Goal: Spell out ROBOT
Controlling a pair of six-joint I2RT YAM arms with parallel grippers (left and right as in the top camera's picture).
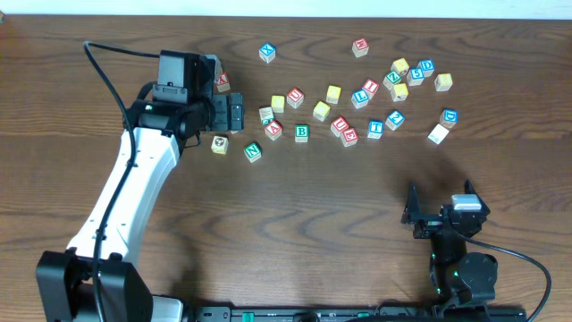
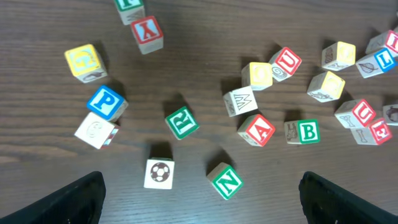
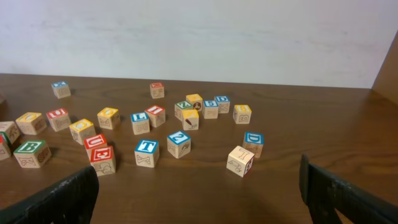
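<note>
Overhead has the left gripper (image 1: 234, 114) hanging wide open over the left end of the cube scatter, which runs along the far half of the tabletop (image 1: 295, 233). The right gripper (image 1: 413, 213) sits just as wide near the front edge, holding nothing. Left wrist view makes the plan pretty obvious: the R (image 2: 182, 122) sits centred just ahead of the fingers (image 2: 74, 199), twisted a bit off square (overhead can't see it, the gripper covers it). So imo the arm should roll the wrist to match that twist first, then go straight down so the jaws land on two flat faces, not corners. The ball cube (image 2: 160, 173) and the N (image 2: 225, 182) sit near on the front side, so no sweeping sideways. B (image 1: 302, 133) is off to the right, T (image 1: 376, 128) further right, and the yellow ones (image 1: 322, 110) lie a bit farther back, letters too small to read.
</note>
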